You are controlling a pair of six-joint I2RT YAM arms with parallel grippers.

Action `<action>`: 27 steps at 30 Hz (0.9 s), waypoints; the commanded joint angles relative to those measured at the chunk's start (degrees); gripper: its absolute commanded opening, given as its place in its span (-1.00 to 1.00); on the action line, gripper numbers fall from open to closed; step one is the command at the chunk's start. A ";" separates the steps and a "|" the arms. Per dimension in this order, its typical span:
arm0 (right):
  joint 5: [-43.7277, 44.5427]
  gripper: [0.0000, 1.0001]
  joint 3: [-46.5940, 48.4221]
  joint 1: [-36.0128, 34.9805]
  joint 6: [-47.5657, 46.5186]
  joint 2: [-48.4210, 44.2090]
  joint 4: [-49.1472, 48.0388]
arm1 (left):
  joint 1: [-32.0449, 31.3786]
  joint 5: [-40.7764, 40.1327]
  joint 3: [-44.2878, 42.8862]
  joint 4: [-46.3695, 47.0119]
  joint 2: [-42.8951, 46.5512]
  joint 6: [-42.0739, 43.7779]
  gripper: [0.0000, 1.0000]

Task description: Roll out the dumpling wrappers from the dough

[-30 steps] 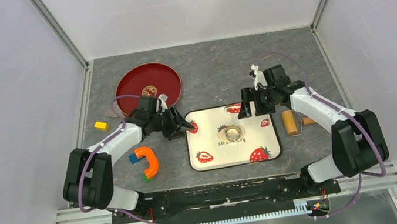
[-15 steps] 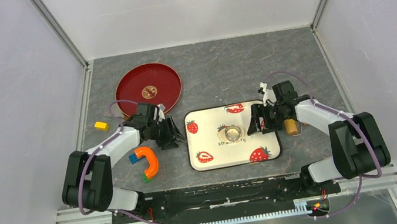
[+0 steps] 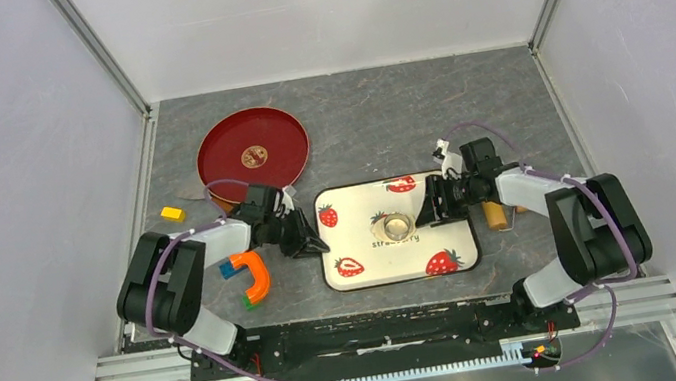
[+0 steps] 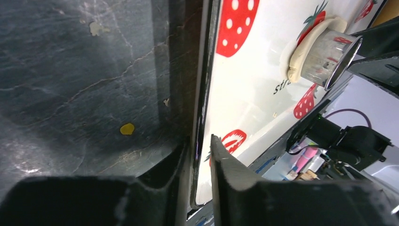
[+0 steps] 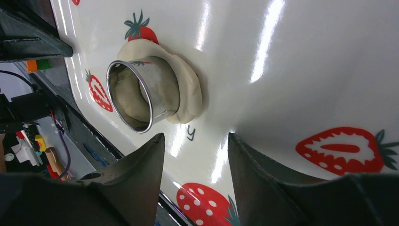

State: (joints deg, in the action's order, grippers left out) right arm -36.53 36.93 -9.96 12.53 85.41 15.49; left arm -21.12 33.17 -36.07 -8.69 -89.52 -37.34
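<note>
Strawberry-print tray [image 3: 396,265], cream dough [image 5: 190,94], perhaps gold-centred plate [image 3: 284,143]

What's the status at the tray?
Left pincer straddling tray rim, grip unclear. Right pincer open over tray. Dough flattened, metal ring standing in it. Nothing blocking.

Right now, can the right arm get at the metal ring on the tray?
Probably yes: the right gripper stands open facing the metal ring in the dough, with only bare tray between.

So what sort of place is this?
Probably a robot test booth, not a kitchen: plain pale walls box in a grey table, a left arm and a right arm are bolted at its edge, and dough sits on a strawberry tray.
</note>
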 commanded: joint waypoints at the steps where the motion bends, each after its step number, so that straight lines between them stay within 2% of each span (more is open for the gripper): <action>1: 1.49 0.06 -0.83 0.04 0.01 3.05 -1.92 | -0.88 -1.87 1.46 3.04 -2.08 -1.62 -0.57; 4: 1.38 0.01 -0.72 -0.06 0.18 4.32 -2.49 | -0.85 -2.80 1.36 2.22 -2.15 -1.29 -0.82; 7: 1.92 -0.03 -0.50 -0.32 0.45 5.23 -2.89 | -0.85 -3.05 1.38 1.58 -2.41 -0.73 -0.96; 12: 4.11 -0.18 0.36 -0.67 0.36 6.30 -2.73 | -0.85 -3.71 1.70 1.17 -2.67 0.12 -0.96; 21: 6.10 -0.28 3.03 -2.64 0.13 9.19 -1.93 | -0.85 -3.81 1.76 0.93 -2.92 0.51 -0.96; 27: 8.33 -0.43 3.56 -3.75 -0.35 10.13 -1.01 | -0.85 -3.82 1.80 0.93 -2.87 0.69 -0.96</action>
State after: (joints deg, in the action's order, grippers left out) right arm -37.15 40.73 -12.67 14.57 92.88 11.51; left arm -21.52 33.63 -35.59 -7.16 -90.30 -37.69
